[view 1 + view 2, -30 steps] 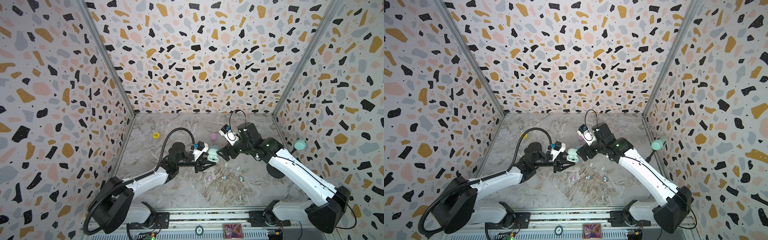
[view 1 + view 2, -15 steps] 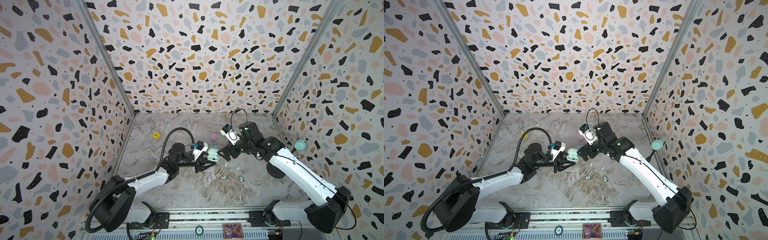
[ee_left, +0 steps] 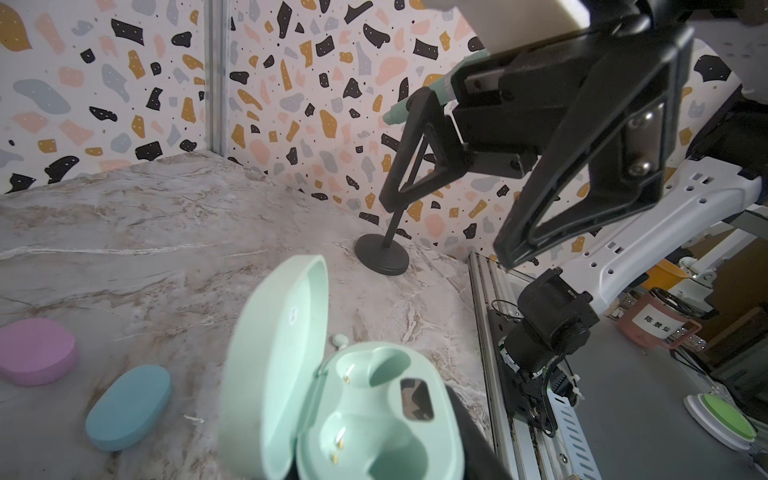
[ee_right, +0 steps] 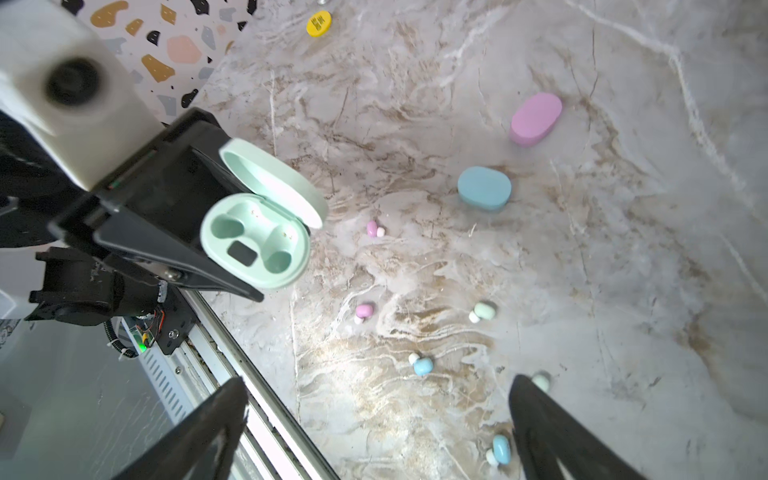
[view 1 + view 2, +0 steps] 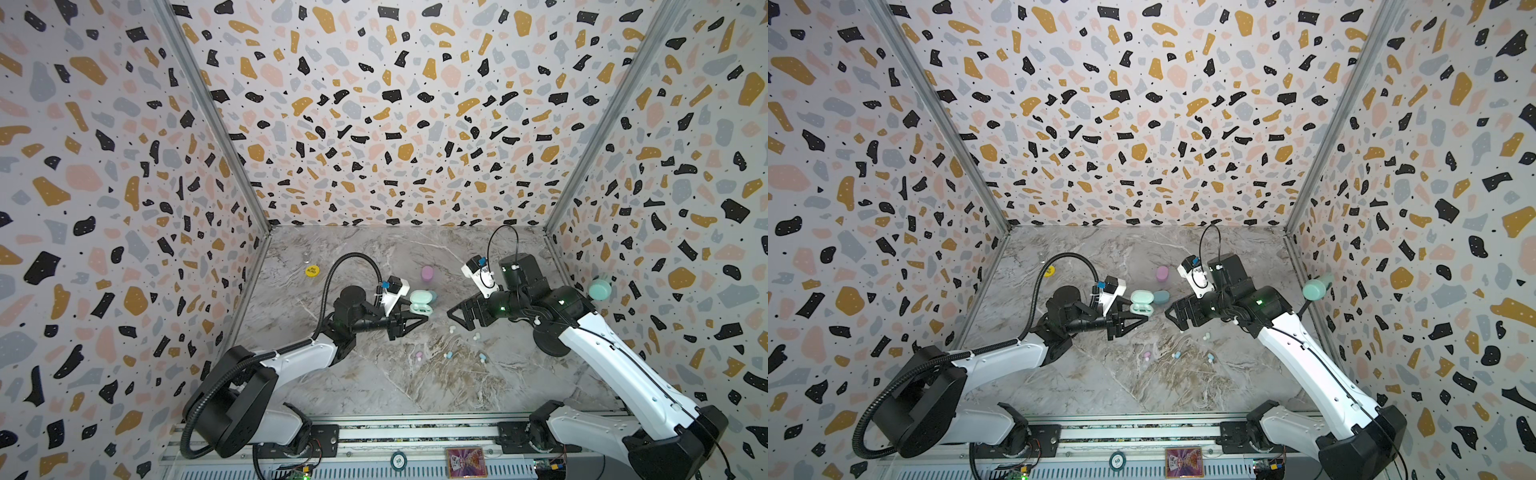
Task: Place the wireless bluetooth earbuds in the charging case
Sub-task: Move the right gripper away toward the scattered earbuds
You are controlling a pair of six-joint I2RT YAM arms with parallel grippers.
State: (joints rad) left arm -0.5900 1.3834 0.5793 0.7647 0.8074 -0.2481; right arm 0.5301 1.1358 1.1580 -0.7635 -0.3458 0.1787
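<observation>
**Case Held Open, Buds Loose Below**

Your left claw (image 5: 417, 316) was clamped on the mint charging case (image 4: 255, 239). Its lid was hinged up, its sockets bare and its long axis lay roughly along the fingers. The earbuds (image 4: 484, 309) lay scattered on the marbled table (image 5: 374, 386) beneath your wide-open right claw (image 4: 378, 384), white tips pointing different ways. One mint bud (image 4: 540, 380) sat just beside a fingertip. Terrazzo walls (image 5: 374, 124) enclosed the bay.

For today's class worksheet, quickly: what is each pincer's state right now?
Left pincer: shut on the open mint-green oval plastic charging case.
Right pincer: open, holding nothing.
</observation>
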